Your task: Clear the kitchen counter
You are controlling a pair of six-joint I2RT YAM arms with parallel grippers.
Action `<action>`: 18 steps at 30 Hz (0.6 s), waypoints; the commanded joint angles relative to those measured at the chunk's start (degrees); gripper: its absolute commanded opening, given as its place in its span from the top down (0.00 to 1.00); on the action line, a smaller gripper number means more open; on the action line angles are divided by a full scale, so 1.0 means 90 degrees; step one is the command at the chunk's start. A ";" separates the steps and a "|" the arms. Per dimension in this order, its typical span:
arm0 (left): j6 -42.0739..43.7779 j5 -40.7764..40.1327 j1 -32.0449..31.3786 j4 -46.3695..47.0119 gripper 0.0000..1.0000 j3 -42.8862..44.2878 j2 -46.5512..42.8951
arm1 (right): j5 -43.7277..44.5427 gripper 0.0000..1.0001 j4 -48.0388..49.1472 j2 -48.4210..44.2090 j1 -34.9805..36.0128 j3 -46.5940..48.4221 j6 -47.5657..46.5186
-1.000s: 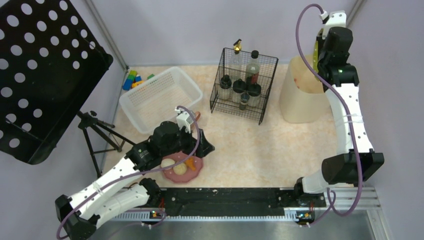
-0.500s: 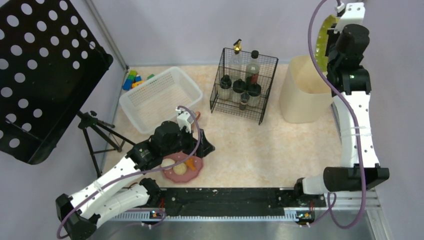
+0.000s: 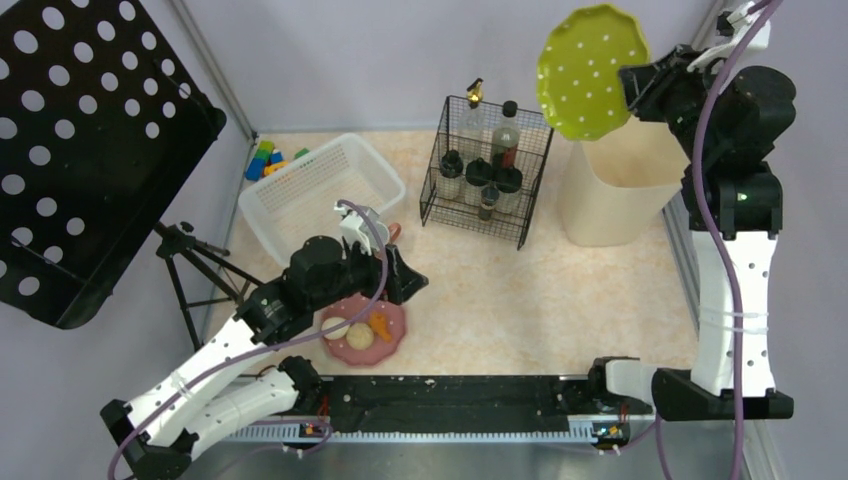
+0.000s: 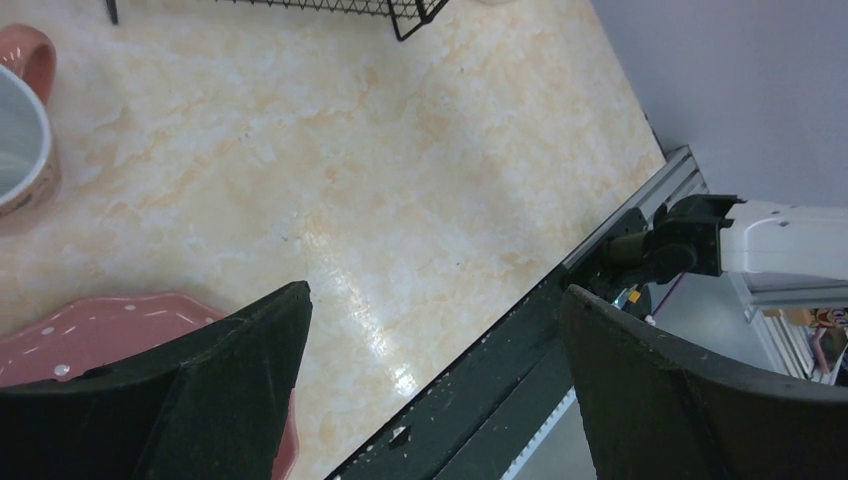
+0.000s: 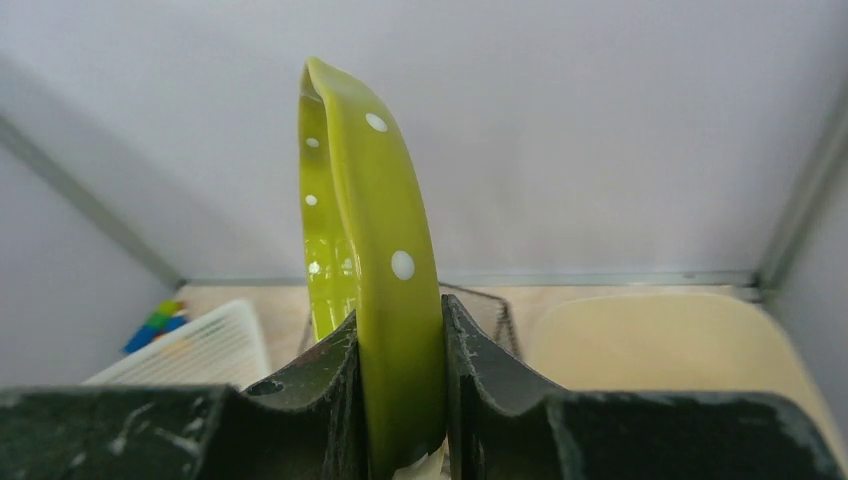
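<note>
Right claw (image 3: 631, 86) is clamped on the rim of a green polka-dot plate (image 3: 585, 70), held on edge high over the far right of the bench (image 3: 520, 290), above the gap between the wire rack (image 3: 487, 170) and the beige bin (image 3: 610, 190). In the right wrist view the claw (image 5: 400, 330) pinches the plate (image 5: 385, 250) from both sides, and the plate's lower rim is buried between the fingers. The top of the right arm's cable is cut off by the frame edge, and the arm covers part of the bin's right side. Left claw (image 3: 405, 285) is well above the bench at near left, just past the far edge of a pink dotted plate (image 3: 392, 345). In the left wrist view it is spread wide (image 4: 435, 295) with only bare bench (image 4: 350, 150) between the fingers. Only a corner of the pink plate (image 4: 80, 330) shows there. It carries two pale round lumps (image 3: 360, 337) and an orange piece (image 3: 381, 327); I can't tell what food they are. A mug (image 4: 20, 140) with a pink handle is cut off at the frame's left edge and almost fully hidden behind the left wrist from above. The white basket (image 3: 320, 195) sits at far left, with toy blocks (image 3: 268, 160) behind it. The bottles in the rack are too small to identify. The bench still carries all of this.
</note>
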 commanded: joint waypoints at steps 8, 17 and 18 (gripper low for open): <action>-0.0535 -0.1170 0.0009 0.0188 0.01 0.0564 -0.0644 | -0.2758 1.00 0.2082 -0.0786 0.0750 -0.2147 0.2273; -0.1084 -0.1510 0.0009 0.0770 0.01 0.0239 -0.0918 | -0.2731 1.00 0.3163 -0.1080 0.2256 -0.3878 0.2850; -0.1124 -0.1511 0.0009 0.0872 0.01 0.0173 -0.0943 | -0.2808 1.00 0.3300 -0.1069 0.2364 -0.4072 0.2946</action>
